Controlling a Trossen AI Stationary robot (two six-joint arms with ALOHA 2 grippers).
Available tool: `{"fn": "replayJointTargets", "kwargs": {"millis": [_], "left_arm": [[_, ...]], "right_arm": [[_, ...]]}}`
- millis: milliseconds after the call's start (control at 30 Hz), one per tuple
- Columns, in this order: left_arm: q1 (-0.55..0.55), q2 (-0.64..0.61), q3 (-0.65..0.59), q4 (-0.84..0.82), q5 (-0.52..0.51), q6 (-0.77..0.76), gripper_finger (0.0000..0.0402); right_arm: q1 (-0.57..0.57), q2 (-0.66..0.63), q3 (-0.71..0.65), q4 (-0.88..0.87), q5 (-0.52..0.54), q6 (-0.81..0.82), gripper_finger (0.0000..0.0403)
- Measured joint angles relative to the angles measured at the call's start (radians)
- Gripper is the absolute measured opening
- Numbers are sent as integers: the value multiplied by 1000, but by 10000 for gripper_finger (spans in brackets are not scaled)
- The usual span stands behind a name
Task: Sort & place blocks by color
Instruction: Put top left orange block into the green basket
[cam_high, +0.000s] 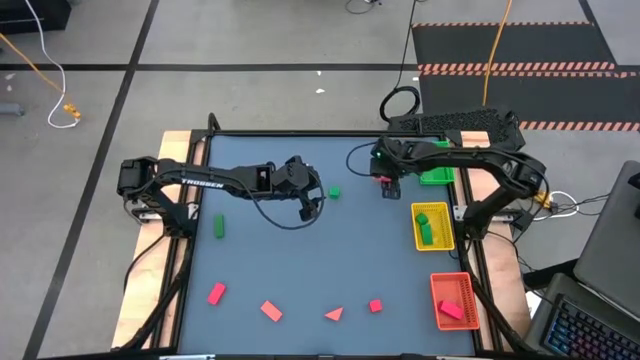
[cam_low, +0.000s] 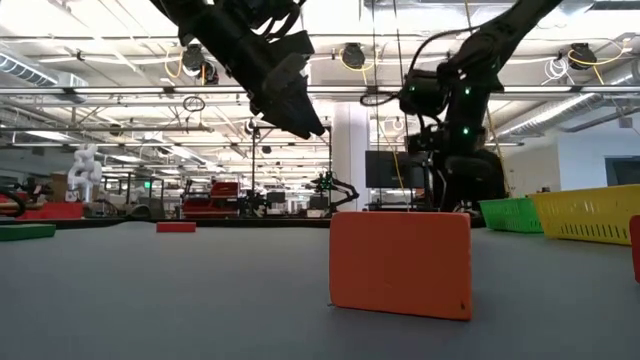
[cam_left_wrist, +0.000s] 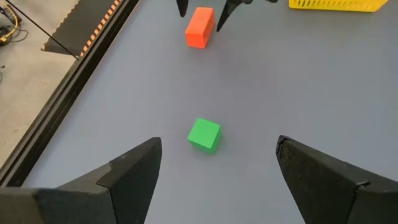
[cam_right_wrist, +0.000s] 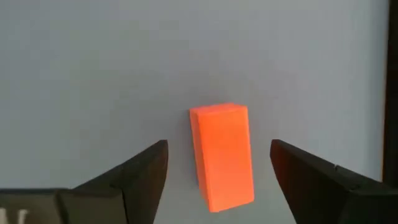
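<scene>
Both sets of jaws stand spread, neither pinching anything. The right gripper (cam_right_wrist: 217, 177) hangs over the far right part of the grey worktop (cam_high: 300, 270), its two dark fingers (cam_right_wrist: 134, 177) apart on either side of an orange-red cuboid block (cam_right_wrist: 222, 155) that lies flat below them, not touched. The left gripper (cam_left_wrist: 217, 168) hovers near the middle of the far half, fingers wide, with a small green cube (cam_left_wrist: 204, 134) on the surface ahead of it; the same cube (cam_high: 334, 192) sits just beside that gripper in the high view.

Other blocks are scattered well apart: a green cuboid (cam_high: 218, 226) toward the left side, and along the near edge a pink-red cuboid (cam_high: 216, 293), an orange-red cuboid (cam_high: 271, 311), a red triangle (cam_high: 334, 314) and a small red cube (cam_high: 375, 306). At the right edge stand three mesh trays: a green tray (cam_high: 437, 174) farthest back, a yellow tray (cam_high: 433, 226) holding green pieces, and an orange tray (cam_high: 455, 300) holding a pink piece.

White lettering on the left arm (cam_high: 200, 181) reads TROSSEN.

The middle of the worktop is open between the scattered blocks; a dark raised frame runs along its far and side edges.
</scene>
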Motion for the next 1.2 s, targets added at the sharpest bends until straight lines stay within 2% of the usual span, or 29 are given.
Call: {"fn": "replayJointTargets", "kwargs": {"millis": [133,233,333,500,700,967,1100,1200], "left_arm": [[1,0,0,-3,0,-1,319],[1,0,0,-5,0,-1,319],[1,0,0,-3,0,-1,319],[1,0,0,4,0,-1,319],[1,0,0,3,0,-2,319],[1,0,0,3,0,-3,319],[1,0,0,3,0,-9,319],[1,0,0,3,0,-16,319]], "right_arm": [[-23,27,-13,3,-4,3,270],[-47,44,-30,5,-64,6,245],[-63,61,-44,12,-110,9,209],[-65,62,-49,18,-112,-4,125],[-65,28,-51,13,-92,-3,122],[-72,-168,-50,-85,143,46,122],[-100,-295,-49,-146,309,172,122],[-137,-374,-49,-227,352,308,122]]}}
